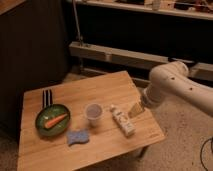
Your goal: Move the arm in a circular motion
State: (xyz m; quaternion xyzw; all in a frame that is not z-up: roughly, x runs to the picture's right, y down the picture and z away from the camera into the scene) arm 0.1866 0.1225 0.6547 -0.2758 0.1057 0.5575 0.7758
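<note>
The cream-white arm (177,85) of thick tubular segments with small dark holes comes in from the right edge and bends down at a rounded joint. Its tapered tip, the gripper (136,109), hangs well above the right part of the wooden table (115,85), where a white bottle (122,120) lies on its side.
On the table stand a clear cup (93,112), a green pan (41,122) holding a carrot (56,120), its dark striped handle pointing to the back, and a blue sponge (77,137). A dark shelf unit and a metal rail (120,55) stand behind. The floor is speckled.
</note>
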